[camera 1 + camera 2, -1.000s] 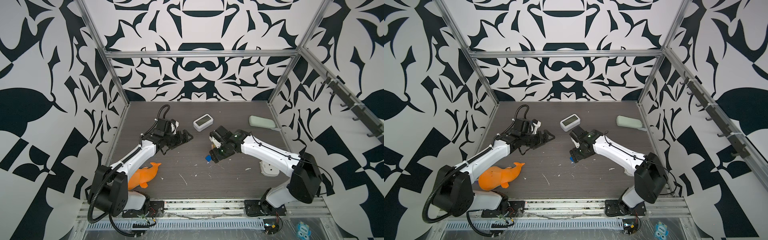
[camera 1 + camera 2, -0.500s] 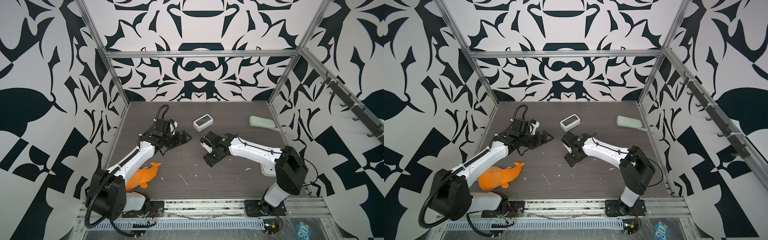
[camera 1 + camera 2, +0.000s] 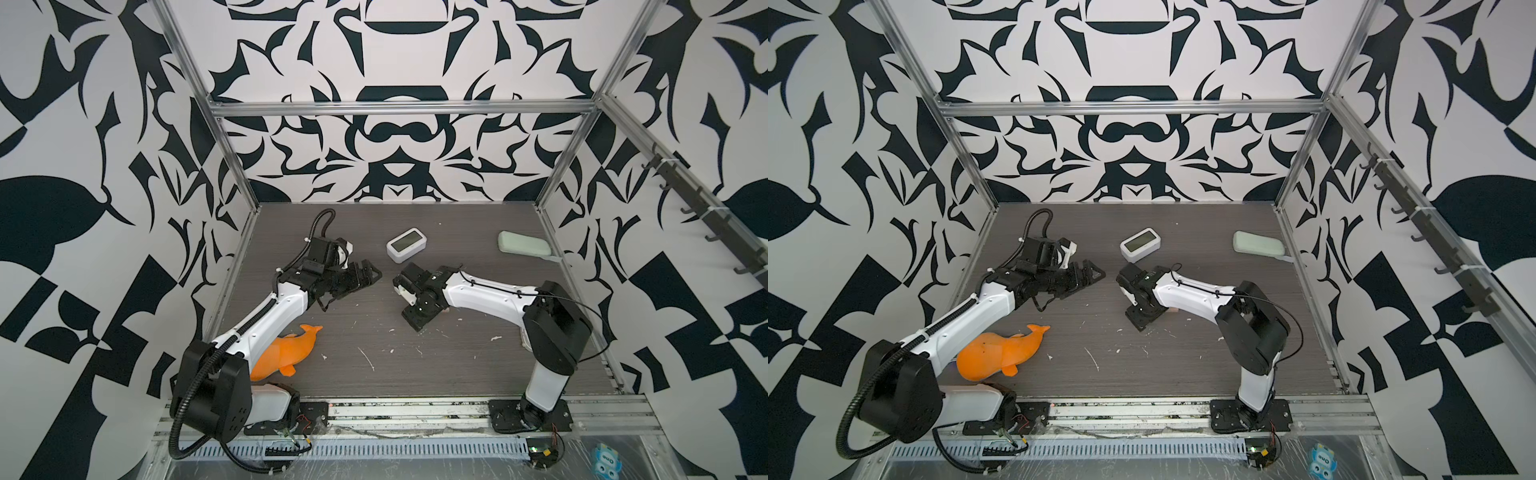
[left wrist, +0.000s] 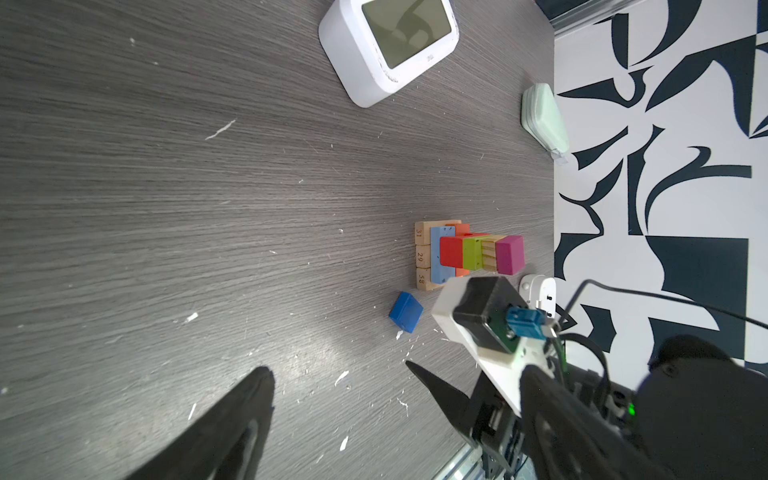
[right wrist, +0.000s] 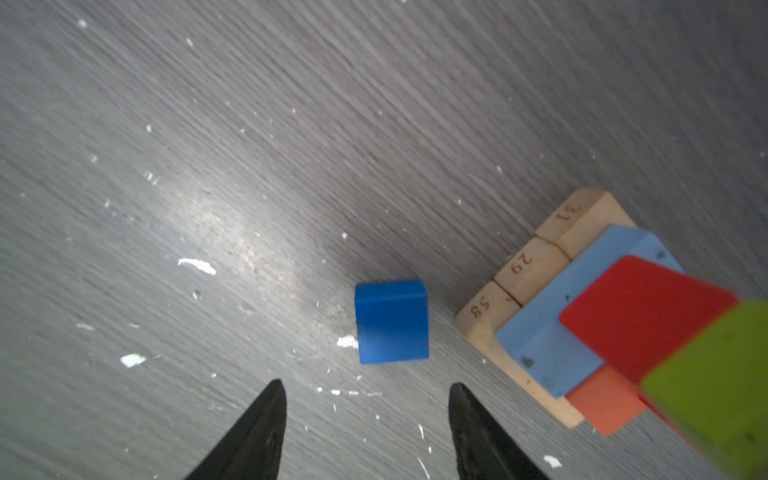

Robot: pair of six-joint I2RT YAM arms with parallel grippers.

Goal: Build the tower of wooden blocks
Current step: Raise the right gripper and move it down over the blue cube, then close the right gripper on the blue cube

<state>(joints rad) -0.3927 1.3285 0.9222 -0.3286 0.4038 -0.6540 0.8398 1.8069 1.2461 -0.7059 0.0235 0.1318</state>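
The tower shows in the left wrist view as a stepped stack: tan numbered bars at the base, then light blue, orange, red, lime green, tan and magenta wood blocks. A loose dark blue cube lies on the table just beside the base. In the right wrist view this cube sits a little ahead of my right gripper, which is open and holds nothing; the tower rises beside it. In both top views my right gripper points down and hides the blocks. My left gripper hovers open and empty.
A white digital clock stands at the back middle and a pale green case at the back right. An orange dolphin toy lies front left by the left arm. A white plug sits to the right of the tower. White scraps dot the table.
My right arm has swung left and its wrist has turned down over the dark blue cube, which the top views no longer show. Its jaws have narrowed. The left arm has barely moved.
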